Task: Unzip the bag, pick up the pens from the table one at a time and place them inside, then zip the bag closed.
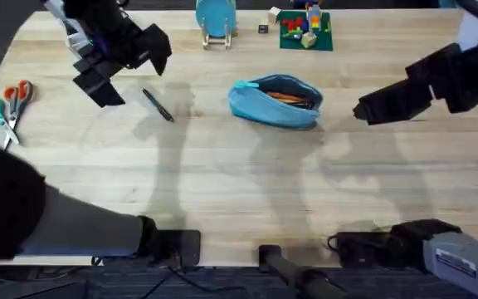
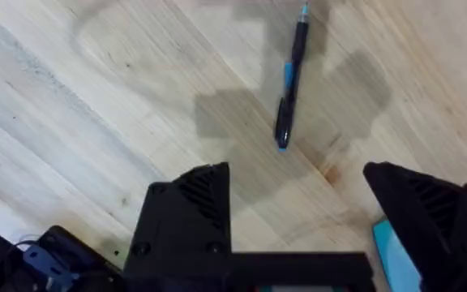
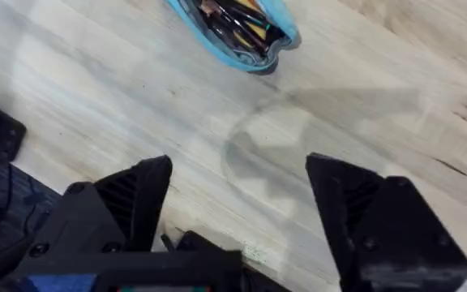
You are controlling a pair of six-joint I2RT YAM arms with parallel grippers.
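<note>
Blue bag (image 1: 274, 101) unzipped mid-table (image 1: 222, 183); dark pen (image 1: 158, 105) to its left.

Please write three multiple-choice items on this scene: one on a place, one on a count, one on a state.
1. Where does the pen on the table lie?
A. inside the bag
B. on the wood between the left hand and the bag
C. beside the right arm's base

2. How many pens lie loose on the table?
A. one
B. three
C. none

3. In what state is the bag?
A. zipped shut
B. open, with things inside
C. held up by a hand

Answers: 1 B, the overhead view shows it between the left hand and the bag. 2 A, just one shows. 3 B, its mouth gapes.
</note>
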